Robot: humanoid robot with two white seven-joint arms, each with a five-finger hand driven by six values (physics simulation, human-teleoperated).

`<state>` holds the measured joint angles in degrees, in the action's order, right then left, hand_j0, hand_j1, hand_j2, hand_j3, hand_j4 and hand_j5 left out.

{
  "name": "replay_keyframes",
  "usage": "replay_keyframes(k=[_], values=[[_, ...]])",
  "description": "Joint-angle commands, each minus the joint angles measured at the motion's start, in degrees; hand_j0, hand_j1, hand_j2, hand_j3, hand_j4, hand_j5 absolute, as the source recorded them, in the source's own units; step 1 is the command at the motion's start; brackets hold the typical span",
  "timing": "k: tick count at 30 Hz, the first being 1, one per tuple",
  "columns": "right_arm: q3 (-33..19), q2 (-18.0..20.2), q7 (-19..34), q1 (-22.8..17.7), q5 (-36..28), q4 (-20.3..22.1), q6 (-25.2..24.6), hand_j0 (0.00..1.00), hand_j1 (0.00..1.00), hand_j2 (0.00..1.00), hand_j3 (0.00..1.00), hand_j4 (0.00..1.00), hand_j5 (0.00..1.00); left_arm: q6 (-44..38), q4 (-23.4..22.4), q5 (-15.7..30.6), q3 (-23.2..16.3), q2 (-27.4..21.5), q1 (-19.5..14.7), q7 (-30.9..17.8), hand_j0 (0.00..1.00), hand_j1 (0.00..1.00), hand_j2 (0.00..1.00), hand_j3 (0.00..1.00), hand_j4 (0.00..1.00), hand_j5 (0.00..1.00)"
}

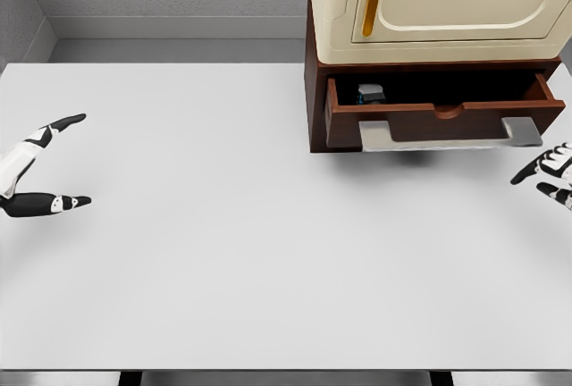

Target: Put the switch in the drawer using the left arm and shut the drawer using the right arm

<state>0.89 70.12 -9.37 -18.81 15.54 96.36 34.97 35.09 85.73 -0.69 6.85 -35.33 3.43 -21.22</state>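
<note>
A white tabletop (268, 252) carries a brown cabinet (315, 91) at the far right, with a cream upper unit (447, 2) on top. Its drawer (442, 122) stands pulled out, a grey handle (447, 136) across its front. The switch (371, 94) lies inside the drawer, toward its left end. The left hand (36, 172) hovers at the left edge, fingers (67, 121) spread apart and holding nothing. The right hand (550, 172) sits at the right edge, just near of the handle, fingers apart and empty.
</note>
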Motion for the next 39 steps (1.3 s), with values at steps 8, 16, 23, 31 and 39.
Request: replay_keyframes(k=[8, 16, 23, 31, 39], values=[[0.43, -1.57, 0.06, -0.09, 0.72, 4.10, 0.03, 0.54, 0.54, 0.54, 0.54, 0.54, 0.54, -0.09, 0.14, 0.43, 0.18, 0.26, 0.00, -2.33, 1.00, 1.00, 1.00, 1.00, 1.00, 1.00], [0.60, -3.32, 0.14, 0.35, 1.25, 4.81, 0.03, 0.53, 0.53, 0.53, 0.53, 0.53, 0.53, -0.09, 0.14, 0.43, 0.09, 0.26, -0.09, -2.33, 1.00, 1.00, 1.00, 1.00, 1.00, 1.00], [1.39, -4.20, 0.14, 1.49, 1.69, 4.81, 0.03, 0.54, 0.54, 0.54, 0.54, 0.54, 0.54, -0.09, 0.05, 0.43, 0.00, 0.34, -0.09, -2.33, 1.00, 1.00, 1.00, 1.00, 1.00, 1.00], [6.75, -6.14, 0.14, 8.09, 2.39, 4.72, 0.03, 0.54, 0.54, 0.54, 0.54, 0.54, 0.54, -0.09, 0.14, 0.43, 0.09, 0.61, -0.09, -2.33, 1.00, 1.00, 1.00, 1.00, 1.00, 1.00], [10.71, -7.54, 0.14, 12.39, 2.66, 4.45, 0.03, 0.53, 0.53, 0.53, 0.53, 0.53, 0.53, -0.09, 0.14, 0.43, 0.18, 0.61, -0.18, -4.44, 1.00, 1.00, 1.00, 1.00, 1.00, 1.00]])
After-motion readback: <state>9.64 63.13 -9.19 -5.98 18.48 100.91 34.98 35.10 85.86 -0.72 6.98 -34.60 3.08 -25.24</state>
